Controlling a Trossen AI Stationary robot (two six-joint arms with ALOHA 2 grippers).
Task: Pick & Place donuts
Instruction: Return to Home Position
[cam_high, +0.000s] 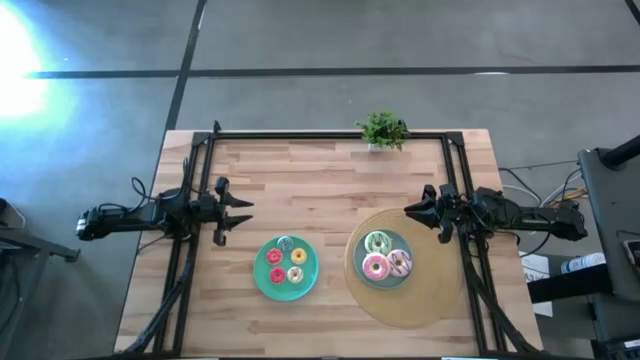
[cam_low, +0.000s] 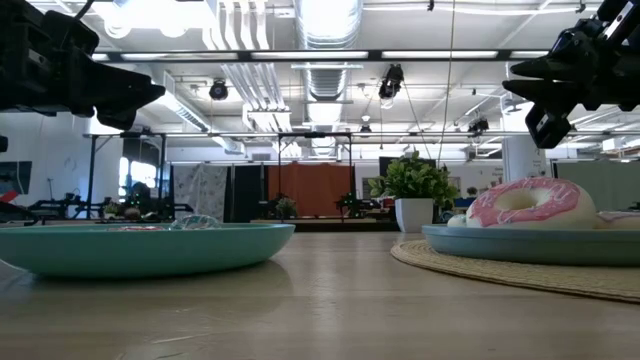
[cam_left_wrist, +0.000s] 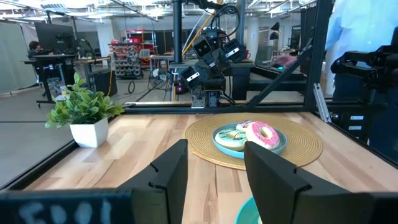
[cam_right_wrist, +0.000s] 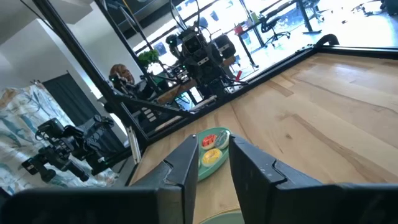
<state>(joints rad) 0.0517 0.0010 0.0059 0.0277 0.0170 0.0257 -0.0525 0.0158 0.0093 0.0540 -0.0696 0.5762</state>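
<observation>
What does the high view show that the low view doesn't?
High only: five small donuts laid out on the green plate, and three big donuts told apart on the teal plate. Low only: the room behind with ceiling ducts, and the gap under the left hand and right hand, both off the table. Shared: both plates, pink donut, woven mat, potted plant.

Overhead view straight down, low view level across the table (cam_low: 300, 310), wrist views toward each other.
</observation>
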